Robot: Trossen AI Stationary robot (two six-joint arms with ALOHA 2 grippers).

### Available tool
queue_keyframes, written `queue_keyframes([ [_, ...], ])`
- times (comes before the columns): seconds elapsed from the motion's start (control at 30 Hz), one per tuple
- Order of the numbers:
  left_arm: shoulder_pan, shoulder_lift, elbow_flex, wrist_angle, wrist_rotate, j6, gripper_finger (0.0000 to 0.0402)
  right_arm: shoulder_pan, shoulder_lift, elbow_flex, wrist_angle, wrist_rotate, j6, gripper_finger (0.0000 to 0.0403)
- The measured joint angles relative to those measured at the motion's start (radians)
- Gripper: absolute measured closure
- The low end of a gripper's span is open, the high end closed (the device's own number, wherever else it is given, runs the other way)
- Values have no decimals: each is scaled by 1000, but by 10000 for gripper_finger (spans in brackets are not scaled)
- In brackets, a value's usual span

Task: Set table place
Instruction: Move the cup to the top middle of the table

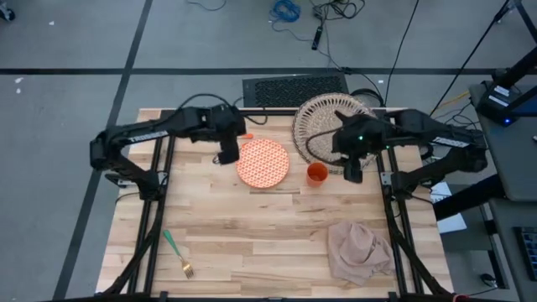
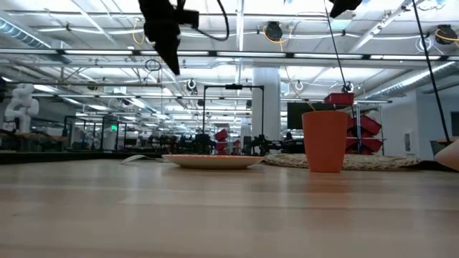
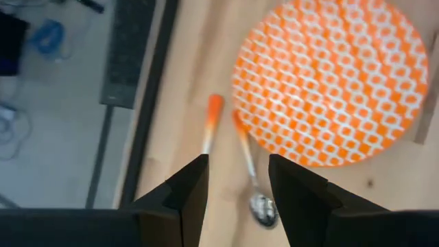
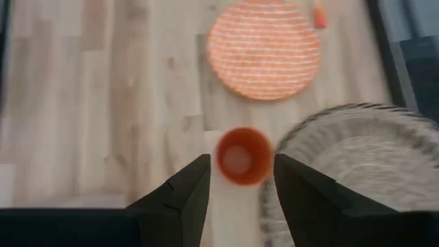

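Observation:
The orange-patterned plate (image 1: pixel 263 162) lies on the wooden table (image 1: pixel 252 226), with the small orange cup (image 1: pixel 316 174) upright to its right and the wicker placemat (image 1: pixel 327 126) at the far edge. My left gripper (image 1: pixel 226 156) hovers open above the plate's left edge; its wrist view shows an orange-handled spoon (image 3: pixel 248 175) and an orange-handled knife (image 3: pixel 210 127) lying beside the plate (image 3: pixel 329 82). My right gripper (image 1: pixel 352 172) hovers open just right of the cup (image 4: pixel 241 156), over the placemat's near edge. The beige napkin (image 1: pixel 359 250) and green-handled fork (image 1: pixel 177 252) lie near the front.
A dark keyboard-like mat (image 1: pixel 294 90) lies beyond the table's far edge. Bare wood spans the table's middle and front between the fork and the napkin. Black frame rails (image 1: pixel 155 210) run along both sides.

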Motion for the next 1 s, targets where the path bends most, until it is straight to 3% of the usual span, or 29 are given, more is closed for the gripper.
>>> queue_keyframes([
  [0.2,-61,1,-187,143,24,-1,262,26,-30,-154,33,-48,52,252],
  [0.53,-135,0,-391,358,18,-48,262,25,-15,-477,332,-134,-16,252],
  [0.87,-137,0,-532,554,25,-72,262,-9,-14,-589,518,-137,-73,252],
  [1.0,-139,0,-549,576,44,-73,262,-57,-9,-609,557,-185,-81,252],
])
